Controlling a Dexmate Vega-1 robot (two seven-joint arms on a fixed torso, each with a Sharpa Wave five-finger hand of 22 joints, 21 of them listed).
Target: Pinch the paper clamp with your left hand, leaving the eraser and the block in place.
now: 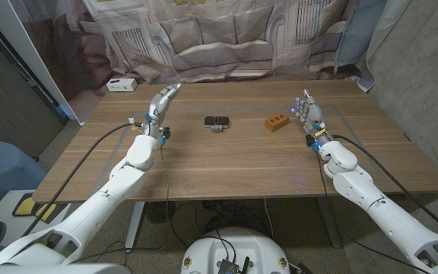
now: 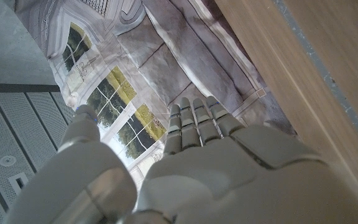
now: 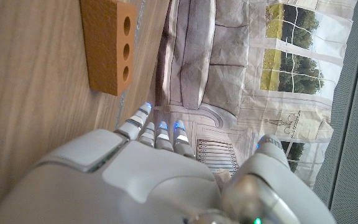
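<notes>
- Near the table's middle, just left of the orange block, the dark paper clamp lies untouched; no eraser can be told apart.
- Left of the clamp, the left hand is raised, fingers straight and holding nothing.
- The right hand, fingers extended and empty, should be kept clear.
- A rightward reach is needed, thumb and finger closed across the clamp without nudging the block.

On the wooden table: one black paper clamp, one orange block with three holes, one small white box at the far left corner. Two robot hands, left hand and right hand. One printed backdrop cloth behind.
</notes>
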